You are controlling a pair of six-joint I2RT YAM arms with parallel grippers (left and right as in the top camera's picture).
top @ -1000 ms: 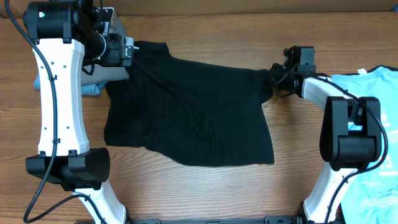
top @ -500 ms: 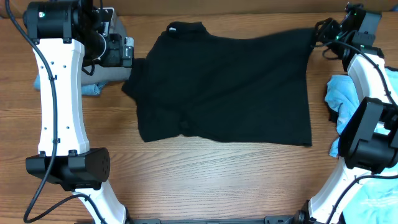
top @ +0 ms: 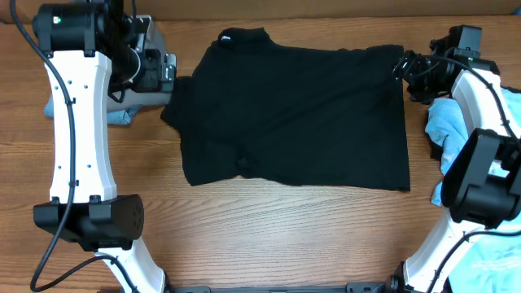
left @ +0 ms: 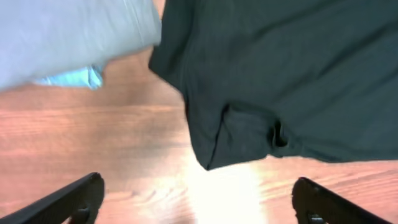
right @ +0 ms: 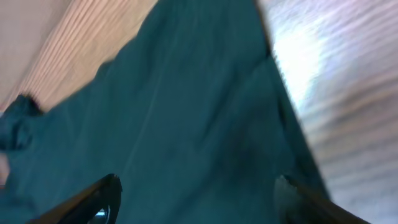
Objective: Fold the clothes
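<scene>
The black T-shirt (top: 293,114) lies spread mostly flat across the middle of the table, its collar with a small white label (top: 230,35) at the far edge. Its lower left part is bunched (left: 249,130). My left gripper (top: 168,69) hovers open by the shirt's left sleeve; in the left wrist view (left: 199,183) only bare wood lies between its fingers. My right gripper (top: 400,69) is open over the shirt's far right corner, fingers wide above the dark cloth (right: 198,180) and holding nothing. A light blue T-shirt (top: 449,122) lies crumpled at the right.
Grey trousers (top: 146,96) sit folded at the far left behind my left arm, with light blue cloth (top: 51,106) under them. More light blue fabric (top: 488,260) lies at the near right corner. Bare wood (top: 285,236) runs along the front.
My right gripper pulled the black shirt right and away, spreading it out, then opened and let go, shifting slightly left. The left arm stayed in place, open.
</scene>
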